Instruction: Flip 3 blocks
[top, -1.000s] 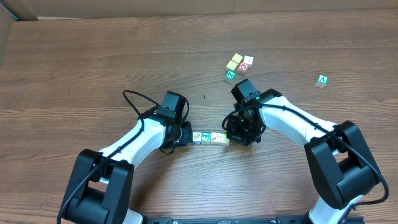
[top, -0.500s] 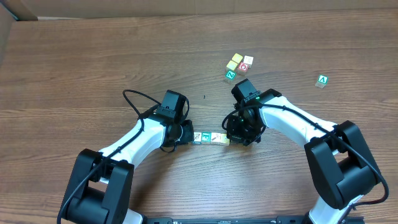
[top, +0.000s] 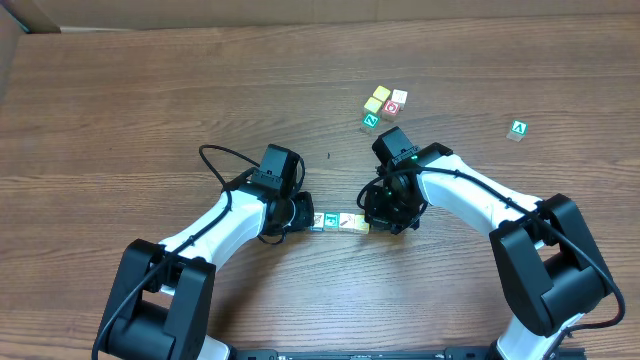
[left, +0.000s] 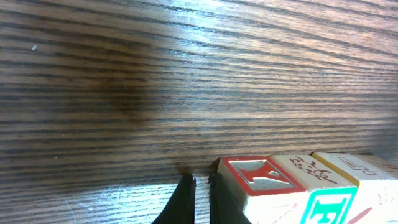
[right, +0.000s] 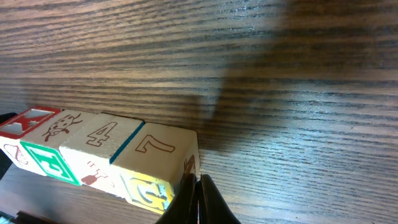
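Two sets of fingers meet the same short row of blocks (top: 338, 221) from opposite ends, low on the wooden bench (top: 150, 90). At the row's left end my left fingers (top: 305, 217) are pinched nearly together, with only a thin slit between the dark tips, and they hold nothing. The tip nearer the row sits just beside the end cube, a red-framed block (left: 256, 173), and I cannot tell whether it actually touches. From that wrist the row runs off to the right: after the red frame comes a pale top with a small drawing above a teal letter face, then another pale top. The cubes stand flush, side against side, flat on the bench. Seen from my right wrist, the tops read a red frame, a little animal drawing, a 4 and a 7, with green and yellow faces turned toward the camera. At the row's right end my right fingers (right: 198, 186) are closed tight, tip against tip, gripping nothing, and their point is up against the lower corner of the 7 block (right: 158, 146). Beyond the row's right end and farther from me, a small cluster of cubes (top: 383, 106) in yellow, red and green sits well apart from the row. Farther right again, a green cube (top: 518, 129) with a white A lies alone, also well apart from the row.
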